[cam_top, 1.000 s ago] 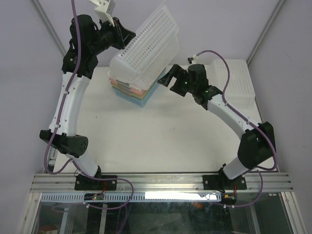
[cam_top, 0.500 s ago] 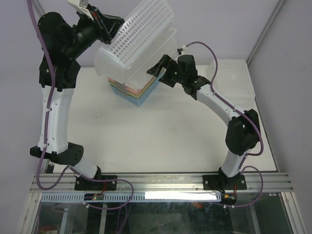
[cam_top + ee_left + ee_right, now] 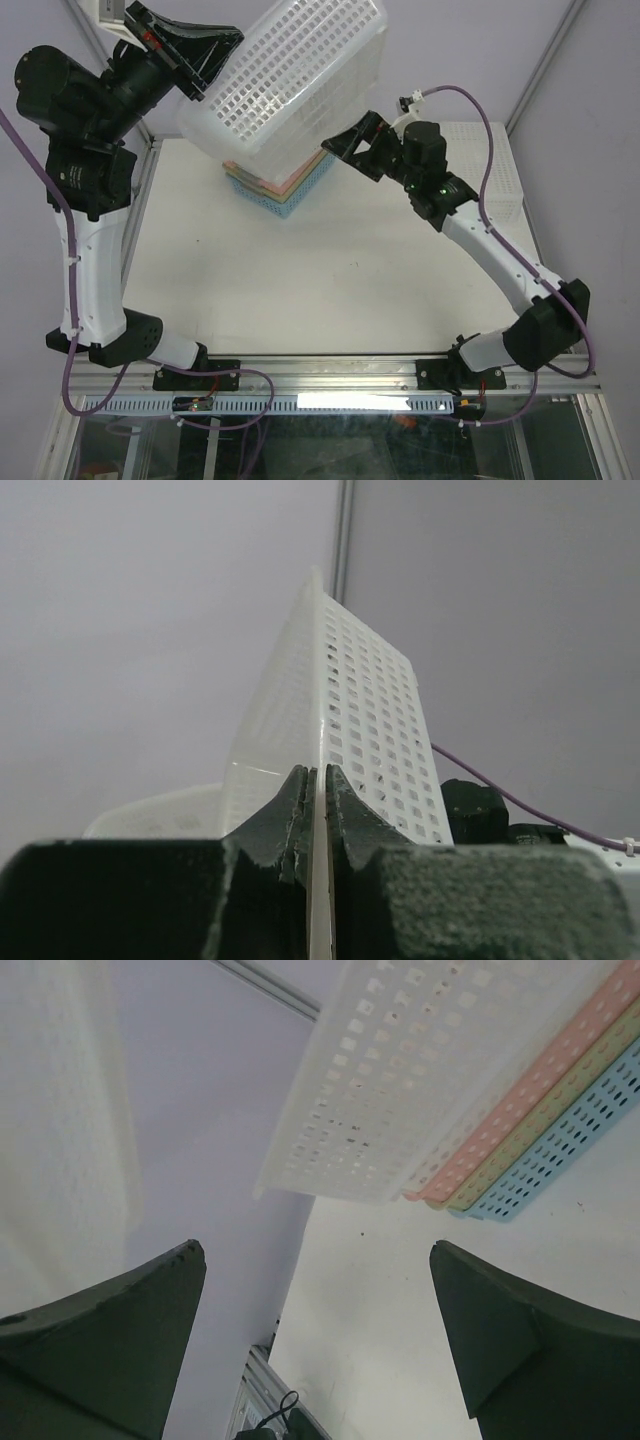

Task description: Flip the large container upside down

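Higher now than half a second ago, the large container (image 3: 300, 80) hangs steeply tilted over the stack of coloured baskets (image 3: 285, 190) at the far side of the tabletop (image 3: 330, 280). Its rim is pinched by the left end effector (image 3: 318, 785). Beside its lower edge, the right end effector (image 3: 315, 1247) is spread wide, gripping nothing.

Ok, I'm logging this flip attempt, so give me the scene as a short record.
container: large white perforated plastic basket, raised, tilted, not yet upside down
left gripper: shut on the basket's rim
right gripper: open, near the basket's lower side
below: stack of pink, green and blue baskets on the white table
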